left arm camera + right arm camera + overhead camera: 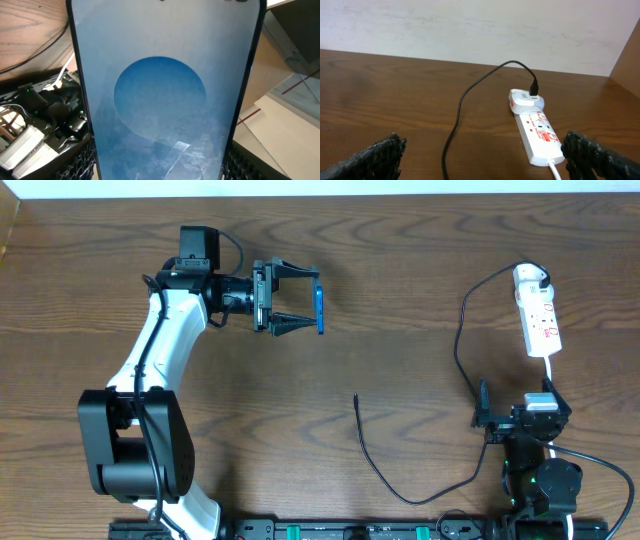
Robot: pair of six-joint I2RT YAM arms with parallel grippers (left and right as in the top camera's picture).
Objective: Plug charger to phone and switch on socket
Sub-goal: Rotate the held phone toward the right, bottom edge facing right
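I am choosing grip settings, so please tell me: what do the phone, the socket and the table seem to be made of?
The phone: glossy glass front, seemingly; it shows reflections. The socket: smooth white plastic, likely, with a soft sheen. The table: dark wood or wood-look laminate; grain lines show.

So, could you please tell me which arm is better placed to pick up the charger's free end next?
Right. The right gripper is open and empty, with the charger lying on its side of the table; the left gripper is occupied holding the phone.
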